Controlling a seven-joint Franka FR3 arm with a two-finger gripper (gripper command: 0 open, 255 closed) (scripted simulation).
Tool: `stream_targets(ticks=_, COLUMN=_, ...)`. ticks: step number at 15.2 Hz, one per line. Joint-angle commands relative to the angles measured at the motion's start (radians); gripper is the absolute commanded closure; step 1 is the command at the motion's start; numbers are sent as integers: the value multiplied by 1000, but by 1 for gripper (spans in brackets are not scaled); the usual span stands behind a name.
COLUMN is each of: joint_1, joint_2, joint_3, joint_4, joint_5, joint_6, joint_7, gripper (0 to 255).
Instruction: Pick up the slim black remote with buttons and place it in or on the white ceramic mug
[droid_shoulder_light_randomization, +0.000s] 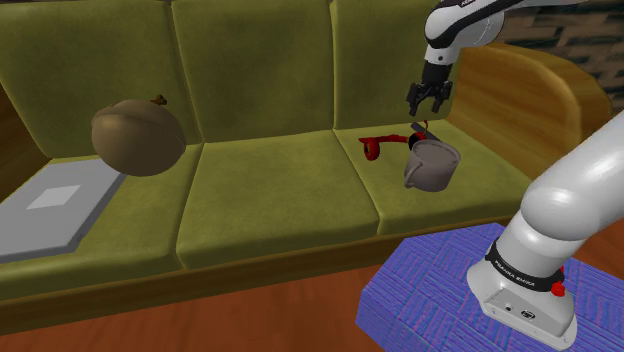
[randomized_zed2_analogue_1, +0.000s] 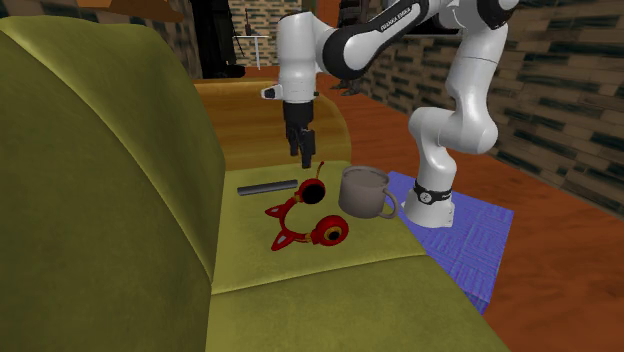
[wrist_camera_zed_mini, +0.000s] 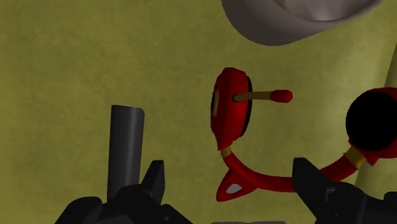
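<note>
One big green sofa (droid_shoulder_light_randomization: 260, 190) shows in the shoulder view. The white arm reaches over the seat at the shoulder view's right. Its black gripper (droid_shoulder_light_randomization: 430, 101) hangs in the air behind a grey mug (droid_shoulder_light_randomization: 432, 166), nearer the sofa's back, with its fingers a little apart and nothing in them. A red headset (droid_shoulder_light_randomization: 375, 146) lies on the seat just beside the mug. A round brown thing (droid_shoulder_light_randomization: 137, 137) sits well apart from them, at the shoulder view's left. A flat grey thing (droid_shoulder_light_randomization: 55, 205) lies below it. The arm's stand is a blue box (droid_shoulder_light_randomization: 430, 295).

Next comes the second exterior view. The gripper (randomized_zed2_analogue_1: 304, 152) points down over the seat and holds nothing. The slim black remote (randomized_zed2_analogue_1: 268, 187) lies flat on the green seat, close to the sofa's back. It is near the gripper but not touching it. The red headset (randomized_zed2_analogue_1: 305, 225) lies just beside the remote. The mug (randomized_zed2_analogue_1: 362, 190) stands upright at the headset's other side, near the seat's front edge. The blue box (randomized_zed2_analogue_1: 470, 240) is beyond the mug.

Last is the wrist view. The gripper (wrist_camera_zed_mini: 232, 184) is wide open and empty. The remote (wrist_camera_zed_mini: 127, 143) lies on the green seat just outside one finger (wrist_camera_zed_mini: 153, 181), not between the two. The red headset (wrist_camera_zed_mini: 232, 114) lies below the gap between the fingers. The mug (wrist_camera_zed_mini: 299, 19) is past the headset.
</note>
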Motion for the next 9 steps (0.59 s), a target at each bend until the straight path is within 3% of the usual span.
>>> stream_targets(ticks=1, joint_1=-13, joint_2=64, joint_3=-36, joint_4=23, joint_5=27, joint_6=33, joint_7=-24, gripper=0)
stream_targets(ticks=9, joint_1=-79, joint_2=334, joint_3=-139, joint_4=155, joint_5=203, joint_6=108, joint_7=-142, gripper=0)
